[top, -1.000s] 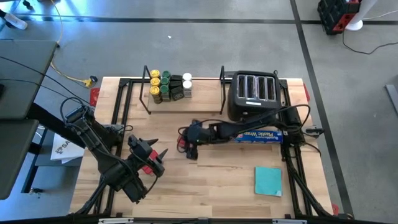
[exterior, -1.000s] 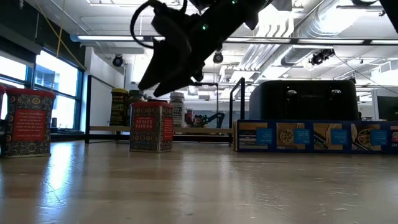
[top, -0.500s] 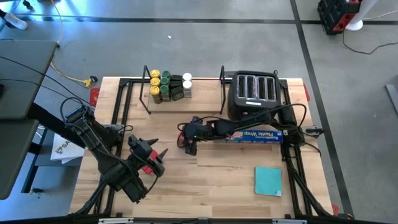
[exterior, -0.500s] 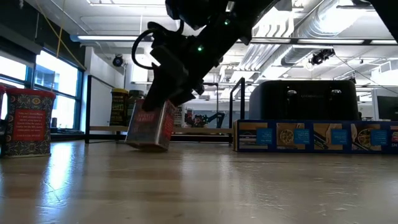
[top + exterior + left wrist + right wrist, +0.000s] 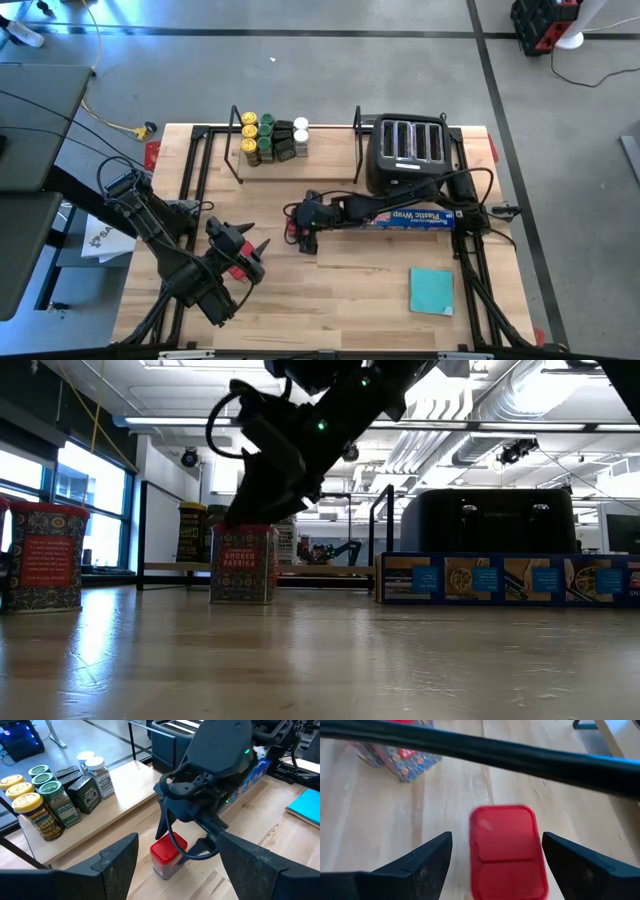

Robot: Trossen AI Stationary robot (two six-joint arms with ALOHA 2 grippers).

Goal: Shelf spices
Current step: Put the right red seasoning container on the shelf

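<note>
From above, my right tool [image 5: 297, 229] hangs with fingers apart over a red tin [image 5: 292, 230] on the surface [image 5: 350, 290]; the shelf [image 5: 300, 165] with its jars lies well beyond. My left tool [image 5: 252, 250], also apart, waits nearby over a second tin. At table height the tin [image 5: 243, 563] stands upright beneath my right tool. My right wrist shows its red lid [image 5: 506, 852] between my fingers [image 5: 427, 862], spread to straddle it.

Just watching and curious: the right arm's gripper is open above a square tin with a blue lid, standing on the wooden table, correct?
Not quite: the lid is red, not blue. The right wrist view shows the right gripper open over the square red-lidded tin, which stands on the wooden table; the rest holds.
</note>
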